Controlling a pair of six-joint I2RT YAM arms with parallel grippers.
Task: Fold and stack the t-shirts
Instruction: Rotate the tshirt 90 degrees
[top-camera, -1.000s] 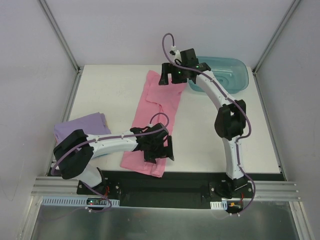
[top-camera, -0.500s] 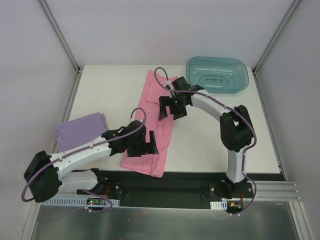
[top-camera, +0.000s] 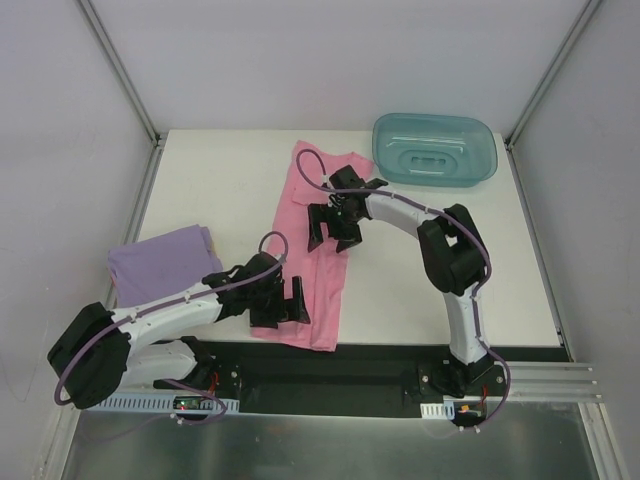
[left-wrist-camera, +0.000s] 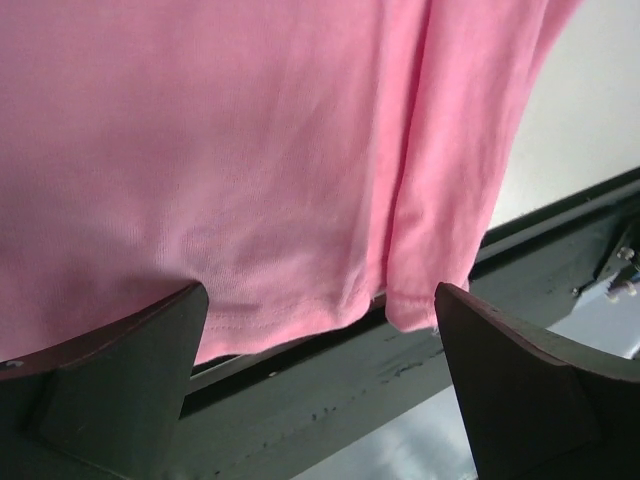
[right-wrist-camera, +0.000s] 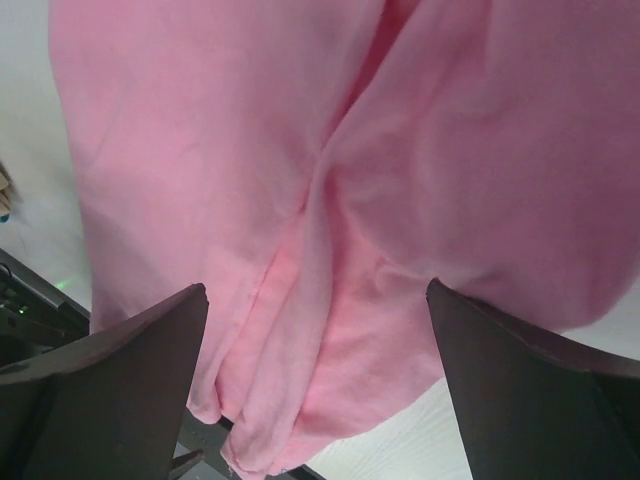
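Both arms have drawn in over the pink t-shirt (top-camera: 305, 245) since a second ago: the right gripper (top-camera: 331, 228) has come back from beside the teal tub (top-camera: 436, 150) to the middle of the shirt, while the left gripper (top-camera: 282, 302) has slid left along its near end.

From the overhead camera, the pink tee lies as a long narrow strip on the white table (top-camera: 220, 180), its long axis running from the far centre toward the near edge and leaning slightly left as it comes near. Its near hem reaches the black base rail. The lavender t-shirt (top-camera: 162, 258) sits folded at the near left, well apart from the pink one. The tub rests at the far right corner.

From the left wrist camera, the left gripper (left-wrist-camera: 320, 340) has its fingers (left-wrist-camera: 120, 380) spread wide above the pink hem, nothing between them; a lengthwise fold runs to the hem at right.

From the right wrist camera, the right gripper (right-wrist-camera: 315, 350) likewise stands fully spread over rumpled pink cloth (right-wrist-camera: 300, 180), a lengthwise crease running between the fingers (right-wrist-camera: 110, 380).
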